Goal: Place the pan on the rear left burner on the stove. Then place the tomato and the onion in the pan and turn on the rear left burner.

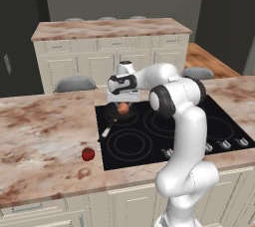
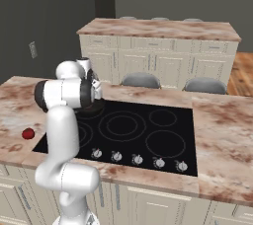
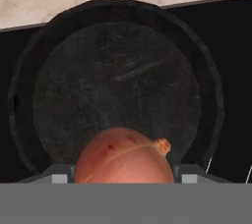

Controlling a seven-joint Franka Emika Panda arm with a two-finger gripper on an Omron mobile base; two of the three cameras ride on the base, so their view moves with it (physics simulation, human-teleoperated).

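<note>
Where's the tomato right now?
The tomato sits on the marble counter just off the stove's left edge near the front in the left base view, well away from the pan and the onion.

The two base views are evenly lit and rather dim toward the upper part of each frame, where the walls sink into dark grey. The marble surface (image 1: 45, 131) in the lower left is bright and flat, with hardly any cast shadow. The stove (image 2: 143, 132) shows no glare. Edges look soft and slightly blurred throughout. In the hand view the onion (image 3: 123, 156) carries a pale sheen, and the pan (image 3: 115, 85) looks grainy.
</note>
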